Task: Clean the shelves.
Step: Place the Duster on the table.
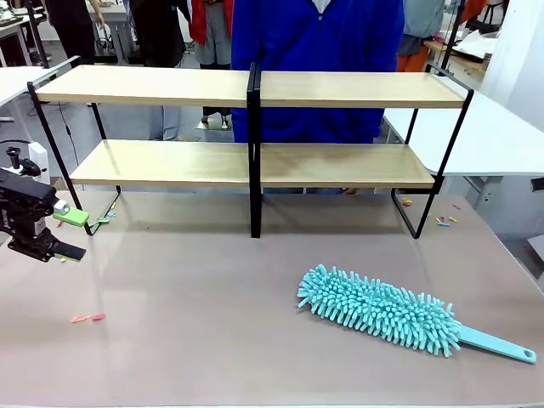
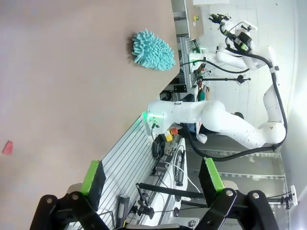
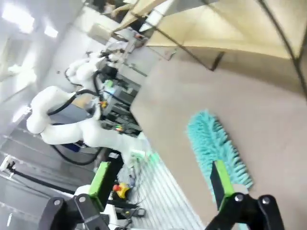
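Two shelf units with two boards each, one teal duster (image 1: 378, 310) on the table (image 1: 212, 340); left pincer (image 1: 72, 234) and right pincer (image 3: 160, 184) both gape empty.

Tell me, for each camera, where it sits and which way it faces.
Front: fixed on the robot's side, facing the shelves and a person behind; left gripper at picture left, jaws open.
Left wrist: on the left arm, rolled sideways, looking along the table; its green-padded fingers spread.
Right wrist: on the right arm, tilted, above the duster; jaws open.
All share the teal duster.
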Controlling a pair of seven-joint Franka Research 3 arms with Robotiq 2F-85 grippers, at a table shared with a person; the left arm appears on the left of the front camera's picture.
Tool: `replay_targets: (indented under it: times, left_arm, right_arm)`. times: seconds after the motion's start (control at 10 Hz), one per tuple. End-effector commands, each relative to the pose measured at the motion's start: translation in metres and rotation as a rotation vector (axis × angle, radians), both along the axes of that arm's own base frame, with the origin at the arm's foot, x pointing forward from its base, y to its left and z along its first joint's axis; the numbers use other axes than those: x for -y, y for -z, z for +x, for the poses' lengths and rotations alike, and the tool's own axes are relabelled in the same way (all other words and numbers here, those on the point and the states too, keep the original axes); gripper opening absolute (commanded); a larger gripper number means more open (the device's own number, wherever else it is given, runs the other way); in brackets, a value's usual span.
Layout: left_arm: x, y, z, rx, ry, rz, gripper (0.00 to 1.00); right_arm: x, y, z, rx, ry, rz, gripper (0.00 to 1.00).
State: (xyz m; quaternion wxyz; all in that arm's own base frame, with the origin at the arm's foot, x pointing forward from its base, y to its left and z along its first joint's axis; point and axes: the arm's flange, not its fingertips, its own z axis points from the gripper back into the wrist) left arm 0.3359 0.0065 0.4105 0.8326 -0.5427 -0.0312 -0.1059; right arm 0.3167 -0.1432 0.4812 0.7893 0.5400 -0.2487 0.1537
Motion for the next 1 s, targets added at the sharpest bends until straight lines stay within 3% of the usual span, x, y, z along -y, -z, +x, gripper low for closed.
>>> replay_targets:
  times: [0.0, 0.1, 0.9]
  left_arm:
    - [0.003, 0.000, -0.003, 0.010, -0.002, -0.031, 1.00]
    - [0.003, 0.000, -0.003, 0.010, -0.002, -0.031, 1.00]
    - [0.003, 0.000, -0.003, 0.010, -0.002, -0.031, 1.00]
  right_arm:
    - [-0.012, -0.006, -0.023, -0.110, -0.065, 0.017, 1.00]
    - [0.000, 0.000, 0.000, 0.000, 0.000, 0.000, 1.00]
    - [0.000, 0.000, 0.000, 0.000, 0.000, 0.000, 1.00]
